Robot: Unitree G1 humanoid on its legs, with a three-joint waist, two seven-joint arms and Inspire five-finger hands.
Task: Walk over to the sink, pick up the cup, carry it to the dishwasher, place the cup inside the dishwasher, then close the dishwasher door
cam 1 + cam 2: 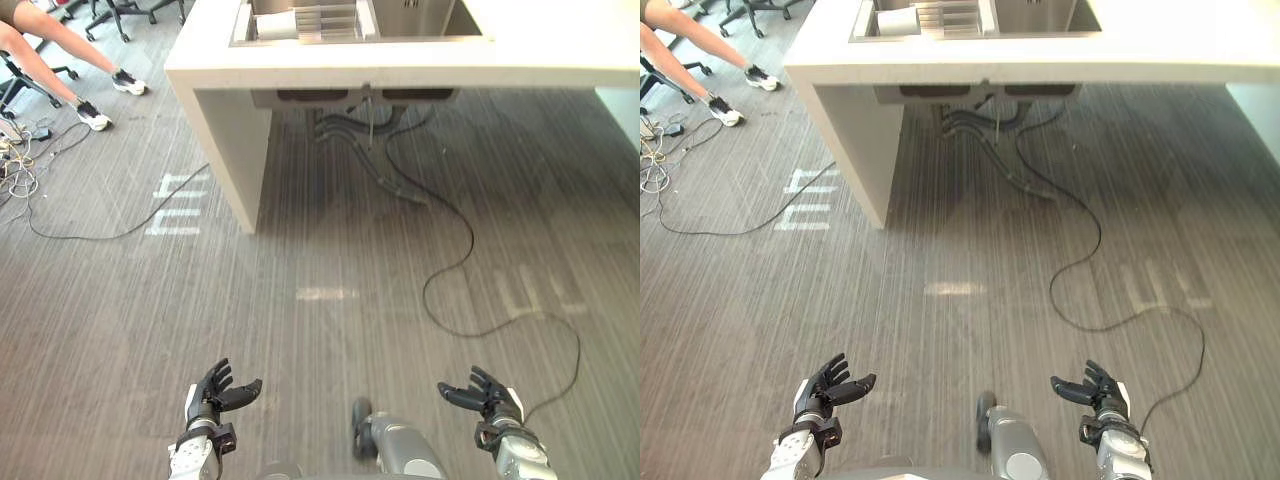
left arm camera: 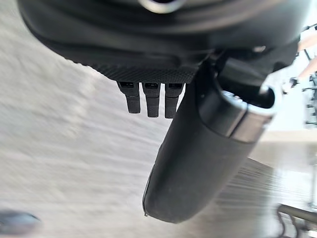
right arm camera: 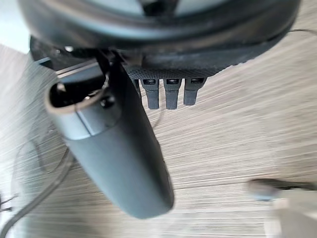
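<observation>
While walking with fingers (image 1: 218,374) spread loose and empty on left hand (image 1: 212,396) and right hand (image 1: 490,400), hold both low and apart, head straight for the white table (image 1: 400,62), and stop square to the sink (image 1: 430,15), aiming for the white cup (image 1: 275,25) lying in its left basin, well ahead.

The floor (image 1: 330,250) was grey, finely streaked along its length, with pale white tape marks (image 1: 178,205) at the left. The far counter (image 1: 400,62) was plain white and its sink (image 1: 420,20) steel grey. The cup (image 1: 277,24) was white. The near left hand (image 1: 212,395) and right hand (image 1: 490,398) were black. A person's shoes (image 1: 95,118), far left, were white.
</observation>
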